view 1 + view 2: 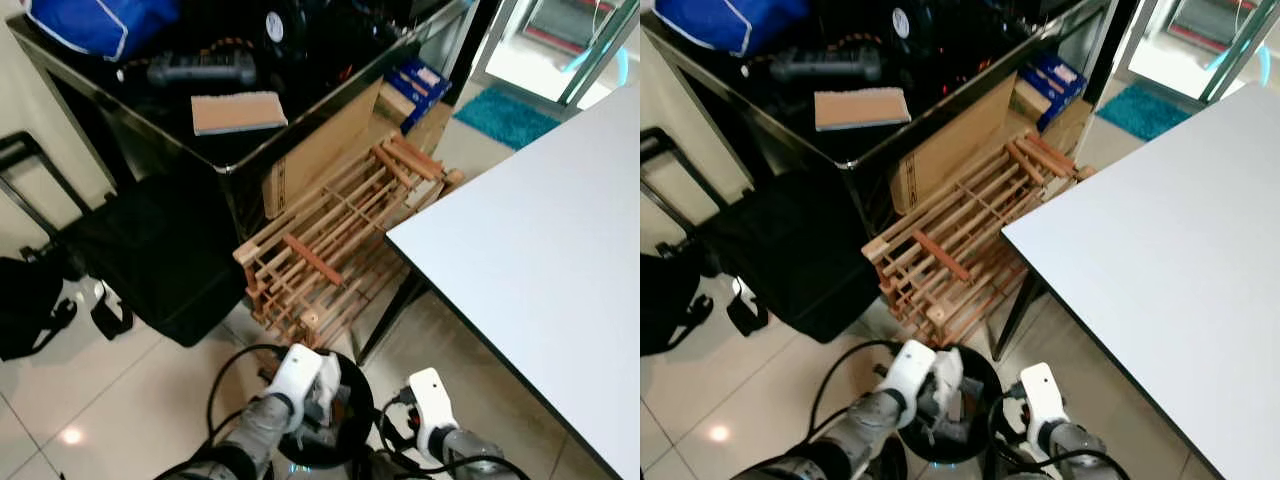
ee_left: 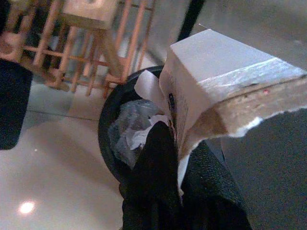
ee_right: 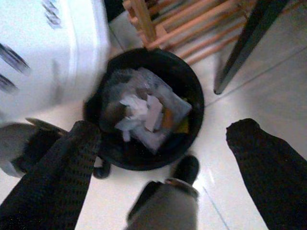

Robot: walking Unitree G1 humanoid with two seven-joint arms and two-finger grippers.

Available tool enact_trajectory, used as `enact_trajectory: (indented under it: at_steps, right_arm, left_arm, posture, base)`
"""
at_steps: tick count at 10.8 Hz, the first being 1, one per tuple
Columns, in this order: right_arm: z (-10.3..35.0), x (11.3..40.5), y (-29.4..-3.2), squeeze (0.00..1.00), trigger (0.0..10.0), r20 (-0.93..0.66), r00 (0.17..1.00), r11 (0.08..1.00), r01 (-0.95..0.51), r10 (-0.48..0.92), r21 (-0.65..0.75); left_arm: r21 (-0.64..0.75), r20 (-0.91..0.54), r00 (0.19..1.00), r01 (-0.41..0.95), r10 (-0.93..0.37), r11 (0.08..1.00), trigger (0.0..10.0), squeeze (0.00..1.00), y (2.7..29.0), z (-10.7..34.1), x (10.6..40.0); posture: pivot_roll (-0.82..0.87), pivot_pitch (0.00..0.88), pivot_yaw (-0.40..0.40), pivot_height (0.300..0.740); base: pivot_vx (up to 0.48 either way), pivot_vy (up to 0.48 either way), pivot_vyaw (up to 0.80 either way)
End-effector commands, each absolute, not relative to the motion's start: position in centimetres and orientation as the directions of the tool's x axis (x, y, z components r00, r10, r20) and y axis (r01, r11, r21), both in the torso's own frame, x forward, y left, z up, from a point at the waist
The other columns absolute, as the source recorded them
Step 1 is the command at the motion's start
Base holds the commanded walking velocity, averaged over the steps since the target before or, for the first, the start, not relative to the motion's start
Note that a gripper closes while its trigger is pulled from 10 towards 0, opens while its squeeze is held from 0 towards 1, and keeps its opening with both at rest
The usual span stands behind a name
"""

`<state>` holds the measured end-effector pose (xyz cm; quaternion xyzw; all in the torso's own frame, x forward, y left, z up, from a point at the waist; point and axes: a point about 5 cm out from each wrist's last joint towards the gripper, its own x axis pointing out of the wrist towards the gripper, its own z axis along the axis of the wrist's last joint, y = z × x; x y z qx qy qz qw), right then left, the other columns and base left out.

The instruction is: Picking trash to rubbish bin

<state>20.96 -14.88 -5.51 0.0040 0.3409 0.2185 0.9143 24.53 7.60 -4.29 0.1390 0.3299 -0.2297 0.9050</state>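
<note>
The torn white cardboard carton (image 2: 225,81), the trash in hand, is clamped between the jaws of the left gripper (image 2: 165,143) directly above the round black plastic rubbish bin (image 3: 192,91), at lower centre of the head views. The bin already contains crumpled paper and plastic wrap (image 3: 144,112). The right gripper (image 3: 163,158) hovers beside the bin, jaws apart and empty. Judgement: transport is complete; release of the carton into the bin remains. A slatted wooden rack (image 1: 330,250) stands just beyond the bin.
</note>
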Motion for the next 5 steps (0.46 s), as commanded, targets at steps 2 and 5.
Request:
enact_trajectory:
  at_steps: [2, 5]
  right_arm:
    - [-5.47, 20.18, -14.48, 0.00, 10.0, -0.616, 0.644, 0.882, -0.423, 0.453, 0.206]
    - [-5.07, 19.95, -14.48, 0.00, 10.0, -0.603, 0.651, 0.881, -0.420, 0.461, 0.220]
  left_arm:
    - [0.121, -0.662, 0.656, 0.571, -0.363, 0.812, 10.0, 0.00, 6.92, -4.34, 24.23]
    - [0.157, -0.666, 0.661, 0.578, -0.346, 0.801, 10.0, 0.00, 7.40, -4.32, 24.42]
  posture:
    - [-0.20, 0.271, -0.027, 0.740]
    - [-0.20, 0.281, -0.023, 0.740]
  base:
    - [0.000, 0.000, 0.00]
    - [0.000, 0.000, 0.00]
